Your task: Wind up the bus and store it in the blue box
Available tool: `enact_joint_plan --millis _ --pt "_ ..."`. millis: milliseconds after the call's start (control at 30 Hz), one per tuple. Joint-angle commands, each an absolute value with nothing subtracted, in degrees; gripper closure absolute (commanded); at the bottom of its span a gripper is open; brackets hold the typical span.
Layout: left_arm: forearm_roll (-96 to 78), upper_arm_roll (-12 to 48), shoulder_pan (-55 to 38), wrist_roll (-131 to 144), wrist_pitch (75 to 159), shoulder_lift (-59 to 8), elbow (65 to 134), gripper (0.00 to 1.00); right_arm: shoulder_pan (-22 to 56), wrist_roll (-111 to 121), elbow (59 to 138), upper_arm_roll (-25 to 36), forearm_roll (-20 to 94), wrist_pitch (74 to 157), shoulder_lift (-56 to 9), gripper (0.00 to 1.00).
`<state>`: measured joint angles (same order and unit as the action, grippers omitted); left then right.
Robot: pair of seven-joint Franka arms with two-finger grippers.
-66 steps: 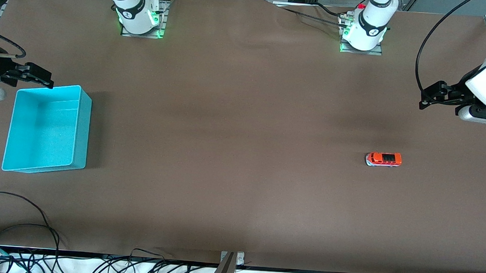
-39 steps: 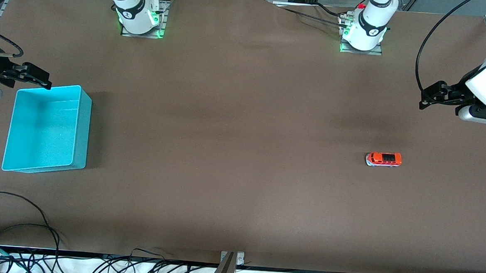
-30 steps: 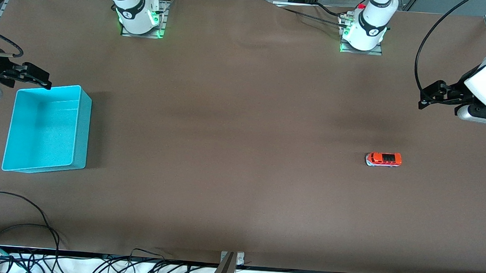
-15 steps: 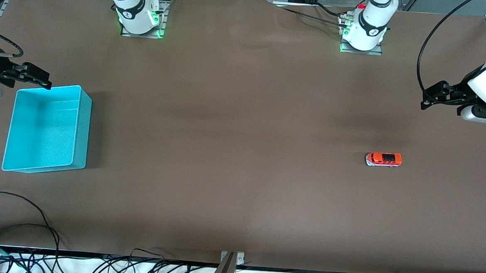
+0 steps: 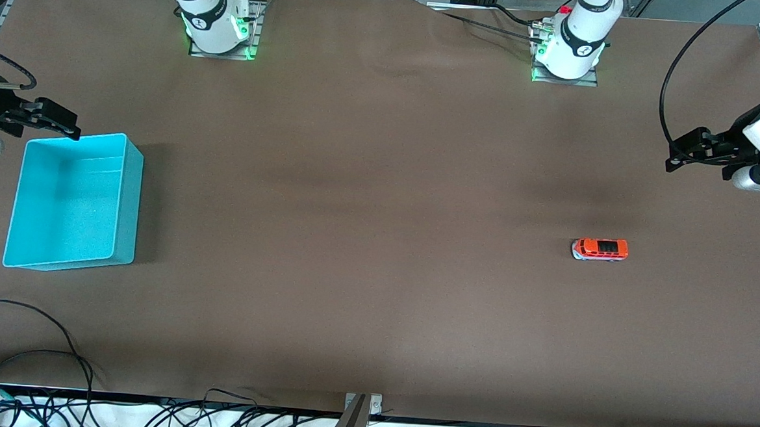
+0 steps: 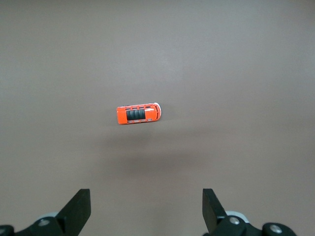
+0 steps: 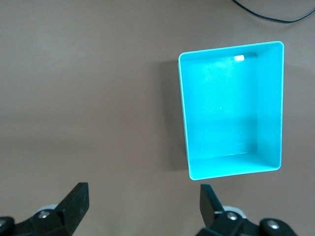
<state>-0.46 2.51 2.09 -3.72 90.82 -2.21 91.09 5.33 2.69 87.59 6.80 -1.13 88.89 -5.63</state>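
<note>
Brown matting covers the table [image 5: 368,193], and along its edge nearest the front camera a tangle of black cables [image 5: 28,351] is seen, toward the right arm's end. Farther in, the bus [image 5: 600,249] is found standing on its wheels on the bare mat toward the left arm's end of the table, its whitish-grey front end turned toward the right arm's end. Nothing touches it. In the left wrist view the bus [image 6: 139,114] is seen from above, its dark roof panel showing, well apart from the fingers [image 6: 78,209] framed at the picture's edge.

At the right arm's end, the blue box [image 5: 128,194] is set flat on the mat with its open top upward, and nothing is seen inside it. In the right wrist view the blue box [image 7: 182,113] is shown whole, clear of that gripper's fingers.

Farther from the front camera than the bus, the left gripper [image 5: 679,153] is held in the air over the mat at the left arm's end of the table; its jaws are spread wide and nothing is held between them. The right gripper [image 5: 66,122] is held high above the box's farther corner, over the mat beside it, its jaws likewise spread wide and empty.

The two arm bases are seen farthest away, each lit green at the foot.
</note>
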Motion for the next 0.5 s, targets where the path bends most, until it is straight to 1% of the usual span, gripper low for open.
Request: enact_joint_plan --millis 0,300,467 --pt "0.70 2.73 1.93 -4.75 89.47 -2.55 89.56 0.00 5.45 2.29 86.75 6.94 -0.53 88.68 -5.71 0.00" --pt "0.53 2.73 1.76 -6.06 89.47 -4.04 88.24 0.00 5.45 2.29 86.75 6.94 -0.53 88.68 -5.71 0.00" --pt "0.53 2.72 2.11 -16.15 89.82 -4.83 88.15 0.00 5.45 2.29 86.75 6.94 -0.53 88.68 -5.71 0.00"
